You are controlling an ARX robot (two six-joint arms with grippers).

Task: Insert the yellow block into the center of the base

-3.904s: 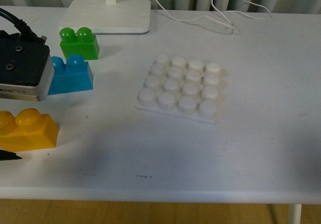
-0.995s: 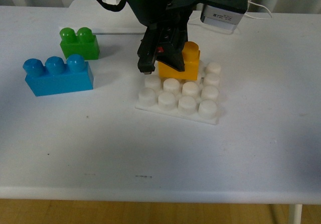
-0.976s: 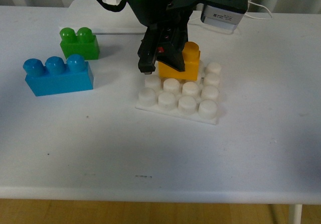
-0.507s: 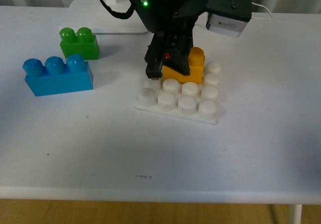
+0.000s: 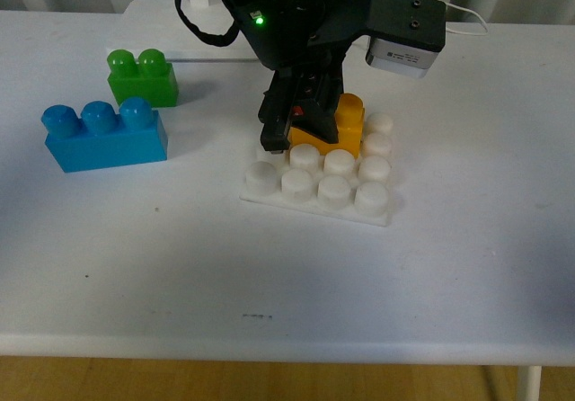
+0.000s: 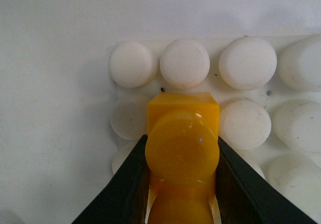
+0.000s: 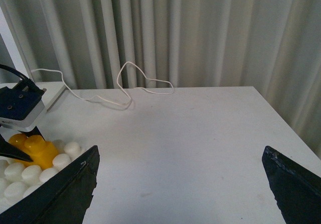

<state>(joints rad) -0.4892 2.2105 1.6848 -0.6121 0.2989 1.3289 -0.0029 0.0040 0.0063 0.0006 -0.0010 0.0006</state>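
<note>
- The left gripper (image 5: 296, 129) is reaching down from the far side over the base (image 5: 314, 207), and its dark fingers (image 6: 128, 181) are clamping the yellow block (image 5: 340, 124) by its two long sides.
- In the left wrist view the jaws are pressing flat against the block, with no gap showing on either side.
- The yellow block is sitting over the inner studs of the base, its length running left to right.
- One column of white studs is showing to the right of it and two rows are showing on the near side.
- I cannot tell whether the block is pressed fully down onto the studs.
- A small green light (image 5: 259, 19) is glowing on the left arm above the block.
- The right gripper (image 7: 179, 156) is showing only in its own wrist view, where its jaws are standing wide apart with nothing between them, well to the right of the base.
- The base is lying flat on the white table (image 5: 269, 275), right of the middle.
- A blue brick (image 5: 106, 136) is resting at the left, and a green brick (image 5: 142, 77) is sitting just beyond it.
- A white lamp foot (image 5: 153, 14) is standing at the far edge, with a thin white cable (image 7: 130, 83) trailing across the table in front of a grey curtain (image 7: 175, 33).
</note>
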